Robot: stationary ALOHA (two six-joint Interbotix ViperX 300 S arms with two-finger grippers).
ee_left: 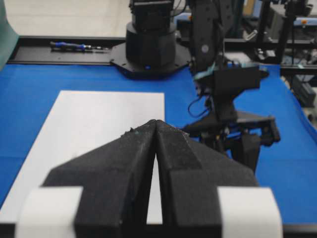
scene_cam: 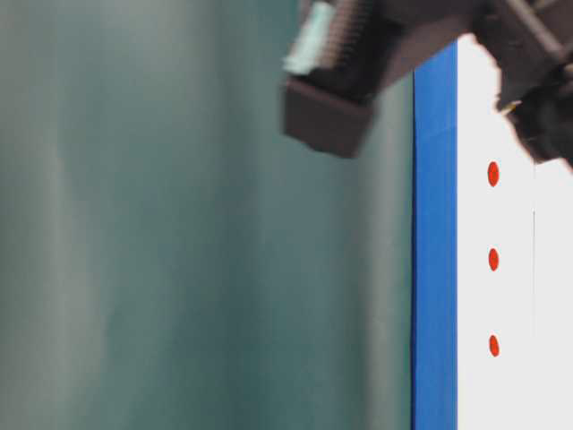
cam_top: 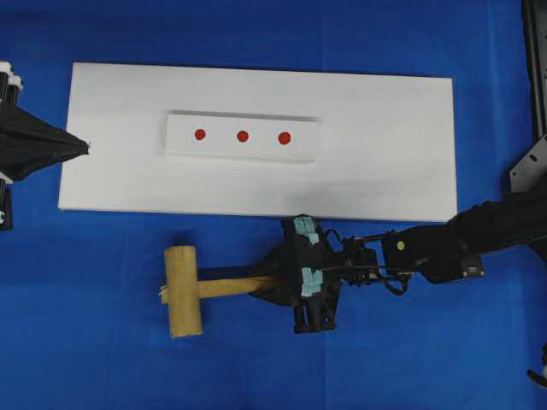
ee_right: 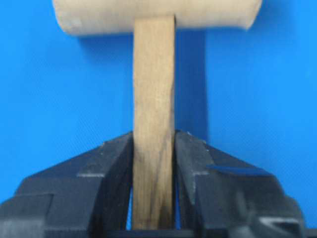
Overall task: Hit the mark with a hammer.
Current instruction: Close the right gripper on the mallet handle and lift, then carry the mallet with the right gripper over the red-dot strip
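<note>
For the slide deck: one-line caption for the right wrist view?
Right gripper closed on the wooden handle of the hammer lying on blue cloth.

A blue cloth (cam_top: 102,342) covers the desk. A large white board (cam_top: 385,162) lies flat on it. Beyond the far edge of the cloth runs a black rail (ee_left: 29,52), and a blue-handled tool (ee_left: 69,45) lies along it. At table level, a blurred grey-green surface (scene_cam: 179,269) fills the left side.
</note>
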